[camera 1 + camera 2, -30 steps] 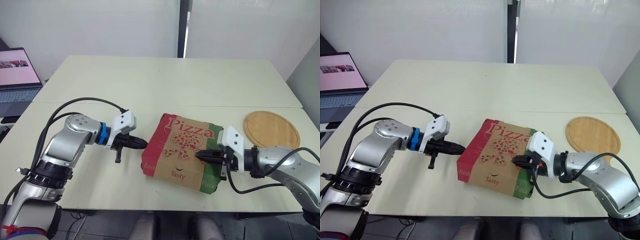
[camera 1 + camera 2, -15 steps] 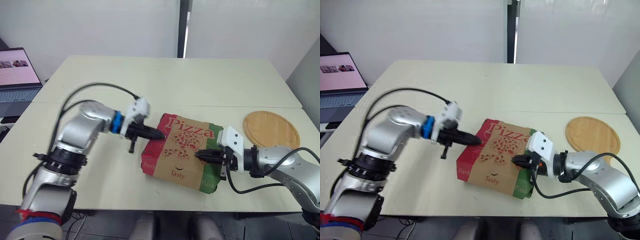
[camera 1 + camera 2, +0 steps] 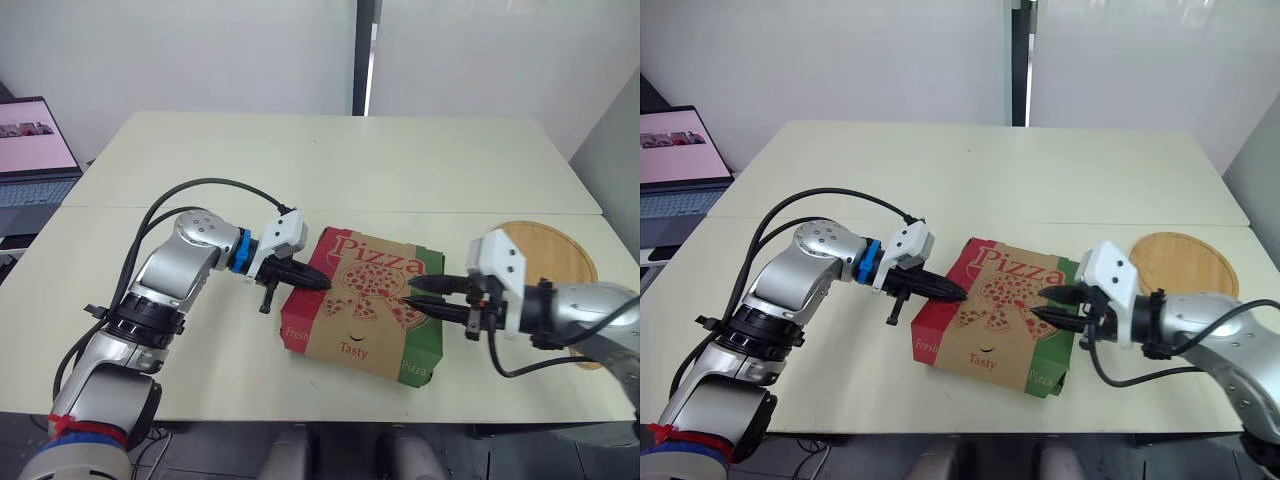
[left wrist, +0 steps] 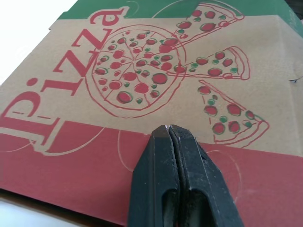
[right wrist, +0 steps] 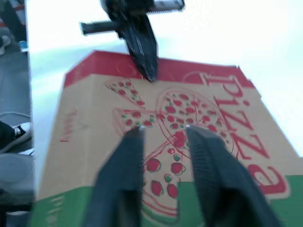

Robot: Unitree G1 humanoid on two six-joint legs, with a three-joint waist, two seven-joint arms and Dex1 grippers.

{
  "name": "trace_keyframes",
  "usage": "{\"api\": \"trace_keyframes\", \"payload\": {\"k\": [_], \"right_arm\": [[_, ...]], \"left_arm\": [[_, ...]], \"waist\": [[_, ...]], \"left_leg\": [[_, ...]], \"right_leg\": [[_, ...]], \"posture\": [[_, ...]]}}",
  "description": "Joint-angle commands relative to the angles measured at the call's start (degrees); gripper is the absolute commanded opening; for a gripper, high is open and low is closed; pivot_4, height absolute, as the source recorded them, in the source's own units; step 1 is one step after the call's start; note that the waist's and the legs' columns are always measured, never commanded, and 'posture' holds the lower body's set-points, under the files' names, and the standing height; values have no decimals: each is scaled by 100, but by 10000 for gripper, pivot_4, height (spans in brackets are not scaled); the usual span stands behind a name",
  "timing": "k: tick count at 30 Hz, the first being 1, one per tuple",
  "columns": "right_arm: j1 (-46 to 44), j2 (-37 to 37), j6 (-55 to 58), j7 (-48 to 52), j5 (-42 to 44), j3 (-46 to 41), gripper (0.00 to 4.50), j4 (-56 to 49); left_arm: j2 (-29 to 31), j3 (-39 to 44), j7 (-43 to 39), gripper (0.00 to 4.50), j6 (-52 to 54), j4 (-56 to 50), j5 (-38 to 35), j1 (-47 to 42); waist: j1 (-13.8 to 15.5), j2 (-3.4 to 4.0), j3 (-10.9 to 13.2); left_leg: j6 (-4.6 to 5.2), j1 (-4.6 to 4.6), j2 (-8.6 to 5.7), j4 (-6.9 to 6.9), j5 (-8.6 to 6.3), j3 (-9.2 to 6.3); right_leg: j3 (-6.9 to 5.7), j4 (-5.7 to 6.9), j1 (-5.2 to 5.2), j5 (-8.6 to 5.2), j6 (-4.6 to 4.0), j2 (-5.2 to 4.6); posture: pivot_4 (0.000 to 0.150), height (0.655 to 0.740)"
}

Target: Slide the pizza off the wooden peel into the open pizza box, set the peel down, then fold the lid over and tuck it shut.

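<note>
the pizza box [image 3: 365, 300] is lying shut and flat on the near part of the table [image 3: 330, 160]. its lid is facing up and its printed front edge is facing between 6 and 7 o'clock. the "pizza" lettering is running along the far edge, from about 9 toward 4 o'clock, with the red band at 9 o'clock and the green band at 3 o'clock.

the left gripper [image 3: 318, 283] is reaching in from 9 o'clock with its fingers [image 4: 182, 156] pressed together, holding nothing. its tip is sitting at the lid's red band; whether it is touching i cannot tell.

the right gripper [image 3: 410, 292] is pointing toward 9 o'clock over the green side of the lid, with its fingers [image 5: 125, 161] spread apart and gripping nothing.

the round wooden peel [image 3: 545, 250] is lying flat at 3 o'clock of the box, apart from it. a laptop [image 3: 35, 150] is standing open at 10 o'clock.
</note>
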Motion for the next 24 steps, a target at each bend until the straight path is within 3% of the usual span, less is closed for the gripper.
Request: {"api": "trace_keyframes", "payload": {"k": [1,6,15,24], "right_arm": [[251,-386,-157,232,-71,-125,29754,-566],[403,-594,-594,234,-618,311,44433,-802],[1005,-725,-1655,358,-1993,864,44433,-650],[1005,-497,-2263,176,-3061,1378,44433,-320]], "left_arm": [[-16,27,-52,0,-106,75,69,-71],[-70,17,-53,0,-169,136,87,-73],[-101,22,-63,0,-185,160,103,-69],[-105,31,-60,0,-193,179,103,-87]], "waist": [[-4,-1,0],[-4,-1,0],[-2,-2,-1],[-2,-2,-1]], "left_leg": [[0,0,1,0,0,0],[0,1,0,1,0,1],[0,1,-1,2,1,1],[-1,1,-1,2,1,1]], "right_leg": [[0,-2,1,0,0,0],[1,-1,1,0,0,0],[0,-1,2,0,1,0],[0,-1,3,0,0,1]], "posture": [[1500,7281],[1500,7281],[1500,7281],[1500,7281]]}}
